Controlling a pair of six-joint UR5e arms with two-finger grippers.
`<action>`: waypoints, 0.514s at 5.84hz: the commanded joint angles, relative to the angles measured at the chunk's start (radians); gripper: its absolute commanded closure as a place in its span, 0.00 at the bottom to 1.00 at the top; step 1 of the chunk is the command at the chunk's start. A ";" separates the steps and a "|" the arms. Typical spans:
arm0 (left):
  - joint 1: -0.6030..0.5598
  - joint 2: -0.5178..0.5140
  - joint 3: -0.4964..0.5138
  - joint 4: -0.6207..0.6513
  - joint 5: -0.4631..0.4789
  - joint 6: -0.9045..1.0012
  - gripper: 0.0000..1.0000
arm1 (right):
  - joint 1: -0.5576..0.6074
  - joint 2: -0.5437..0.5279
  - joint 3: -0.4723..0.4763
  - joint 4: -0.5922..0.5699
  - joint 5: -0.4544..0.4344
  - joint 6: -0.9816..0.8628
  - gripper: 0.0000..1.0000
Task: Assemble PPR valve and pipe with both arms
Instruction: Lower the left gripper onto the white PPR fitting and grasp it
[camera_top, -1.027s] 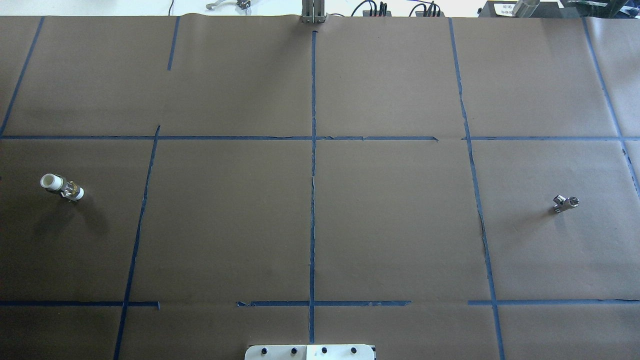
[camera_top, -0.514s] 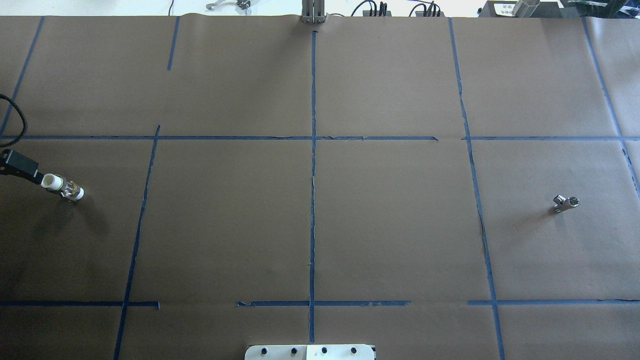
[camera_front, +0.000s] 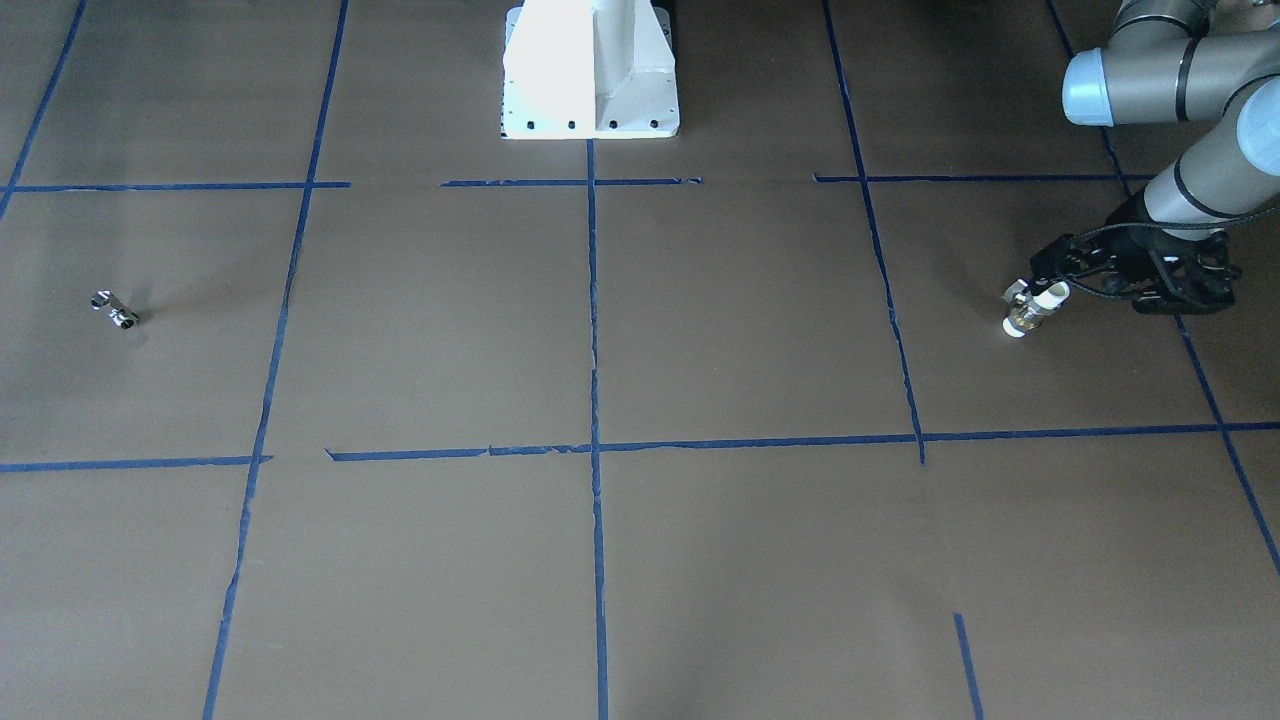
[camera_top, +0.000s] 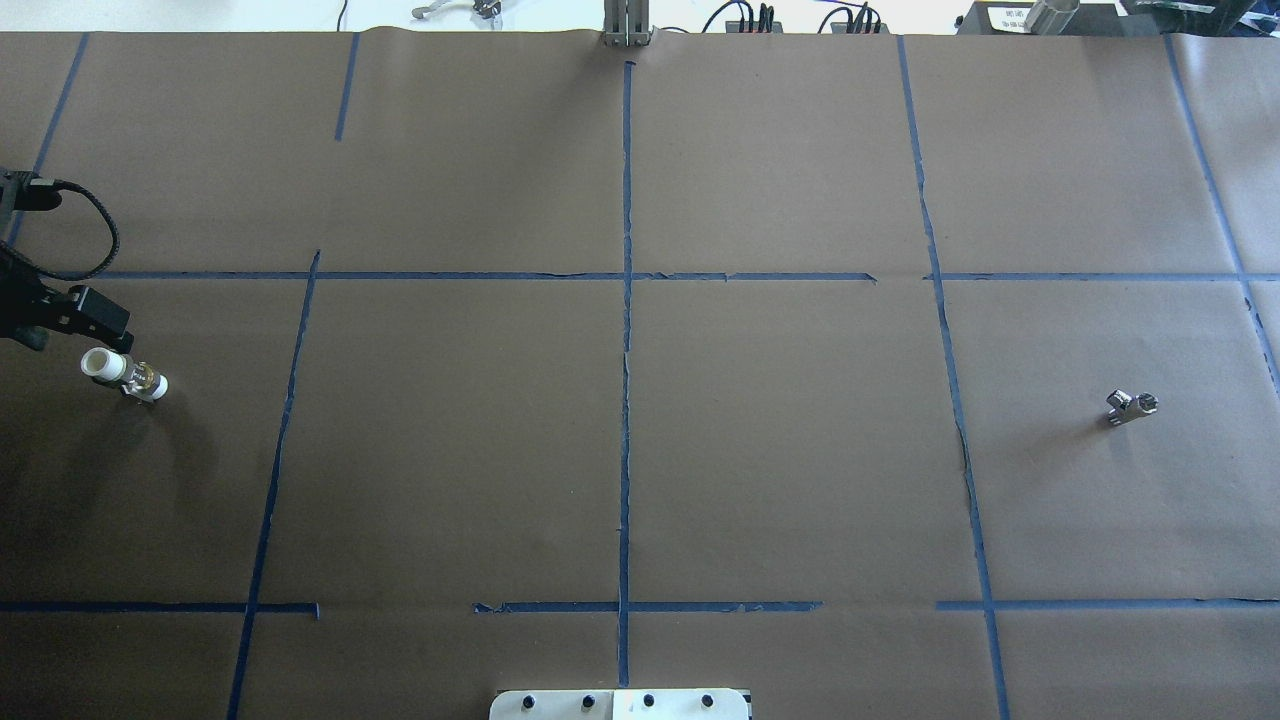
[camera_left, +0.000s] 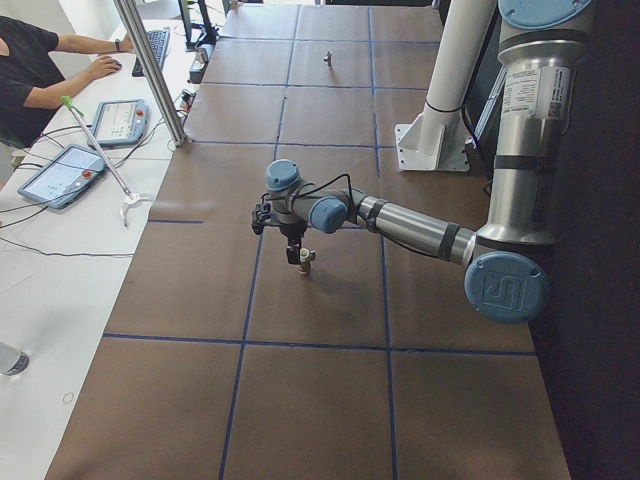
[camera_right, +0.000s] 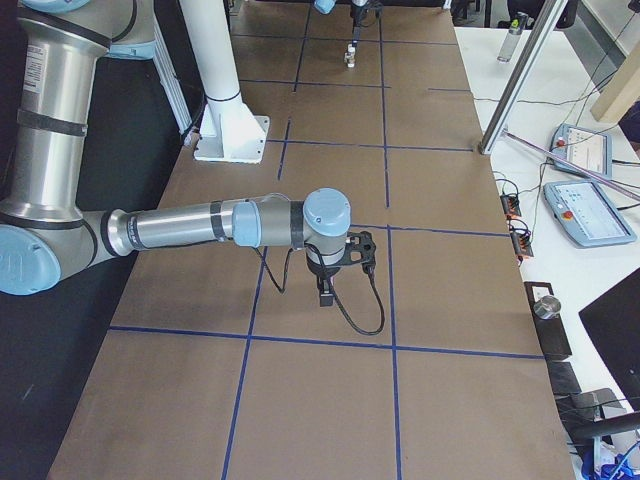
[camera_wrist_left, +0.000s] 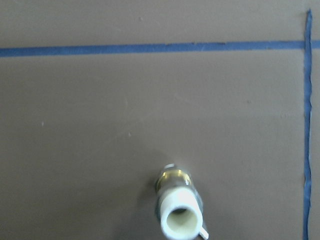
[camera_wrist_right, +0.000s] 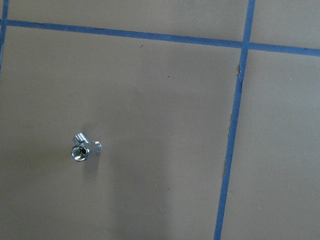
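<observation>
Blue tape (camera_top: 626, 400) crosses brown paper (camera_top: 780, 450); tablet (camera_left: 62, 175) alongside

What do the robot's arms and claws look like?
The left arm and right arm are silver-grey tubes with pale blue joint caps. The left gripper and right gripper are black claws with black cables. Each arm wears a white label.

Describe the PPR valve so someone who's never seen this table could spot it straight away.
On the brown paper-covered table with its blue tape grid, go to the robot's far left, where the left arm reaches in. The PPR valve stands on end there: white plastic ends with a brass middle band, unlike the all-chrome pipe far off on the right.
</observation>
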 joint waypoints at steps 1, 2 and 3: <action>0.011 -0.002 0.015 -0.003 0.002 -0.003 0.00 | 0.001 0.000 0.000 -0.002 0.001 0.001 0.00; 0.034 -0.002 0.023 -0.004 0.000 -0.001 0.00 | 0.001 0.000 -0.002 -0.002 0.001 -0.002 0.00; 0.034 -0.002 0.023 -0.006 0.000 -0.001 0.05 | 0.001 0.000 -0.002 -0.002 0.001 -0.002 0.00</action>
